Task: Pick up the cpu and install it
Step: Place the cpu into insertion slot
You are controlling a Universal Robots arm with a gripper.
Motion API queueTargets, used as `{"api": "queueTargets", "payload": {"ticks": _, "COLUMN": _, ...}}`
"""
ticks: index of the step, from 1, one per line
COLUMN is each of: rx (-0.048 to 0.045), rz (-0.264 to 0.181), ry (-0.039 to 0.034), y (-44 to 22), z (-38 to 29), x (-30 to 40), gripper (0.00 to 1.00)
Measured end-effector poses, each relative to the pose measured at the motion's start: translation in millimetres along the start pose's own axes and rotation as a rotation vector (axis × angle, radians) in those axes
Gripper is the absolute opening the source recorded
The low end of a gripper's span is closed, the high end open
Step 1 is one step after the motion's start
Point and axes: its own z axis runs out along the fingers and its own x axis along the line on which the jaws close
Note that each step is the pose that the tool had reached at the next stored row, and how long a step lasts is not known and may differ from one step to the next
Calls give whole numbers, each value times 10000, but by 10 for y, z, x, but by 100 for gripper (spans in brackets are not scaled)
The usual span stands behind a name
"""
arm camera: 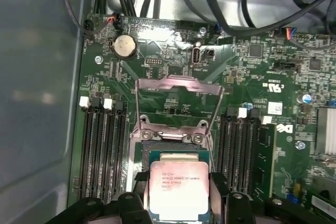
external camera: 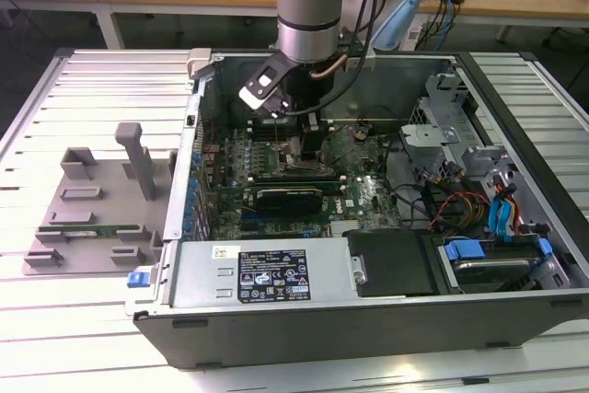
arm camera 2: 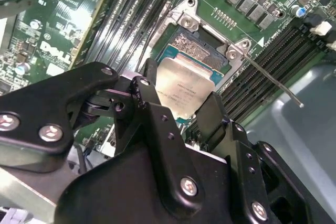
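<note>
- In the upper middle of the exterior view, the arm (external camera: 308,6) reaches down into the open computer case (external camera: 386,324), with the gripper (external camera: 304,131) low over the motherboard (external camera: 368,195).
- In both wrist views the jaws are drawn in to the chip's width, and the black fingers (arm camera 2: 152,106) press on two opposite edges of the cpu (arm camera 2: 184,88).
- The cpu (arm camera: 178,190) lies flat, silver plate up, directly over the open socket (arm camera: 169,136). It is still held above the socket, not yet in it.
- The socket's load plate (arm camera: 177,83) stands swung open beyond the cpu.
- Dark memory slots (arm camera: 102,145) flank the socket on both sides.
- A grey fixture tray (external camera: 92,218) lies outside the case at the exterior view's left.
</note>
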Motion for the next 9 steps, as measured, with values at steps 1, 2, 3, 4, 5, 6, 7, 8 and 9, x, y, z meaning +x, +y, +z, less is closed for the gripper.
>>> {"api": "queueTargets", "payload": {"ticks": 1, "rx": 0, "rz": 0, "ry": 0, "y": -4, "z": 19, "x": 1, "gripper": 55}}
{"api": "queueTargets", "payload": {"ticks": 2, "rx": 2, "rz": 0, "ry": -2, "y": -6, "z": 31, "x": 2, "gripper": 55}}
{"api": "queueTargets", "payload": {"ticks": 3, "rx": 0, "rz": -1, "ry": -1, "y": -9, "z": 55, "x": 2, "gripper": 55}}
{"api": "queueTargets", "payload": {"ticks": 4, "rx": 0, "rz": 0, "ry": -2, "y": -11, "z": 78, "x": 2, "gripper": 55}}
{"api": "queueTargets", "payload": {"ticks": 5, "rx": 0, "rz": 0, "ry": -1, "y": -13, "z": 105, "x": 3, "gripper": 55}}
{"api": "queueTargets", "payload": {"ticks": 6, "rx": 2, "rz": 0, "ry": -3, "y": -13, "z": 104, "x": 2, "gripper": 55}}
{"api": "queueTargets", "payload": {"ticks": 7, "rx": 0, "rz": 14, "ry": -1, "y": -13, "z": 107, "x": 3, "gripper": 55}}
{"api": "queueTargets", "payload": {"ticks": 8, "rx": 0, "rz": 126, "ry": -3, "y": -12, "z": 112, "x": 4, "gripper": 55}}
{"api": "queueTargets", "payload": {"ticks": 9, "rx": 2, "rz": 202, "ry": -9, "y": -13, "z": 115, "x": 3, "gripper": 55}}
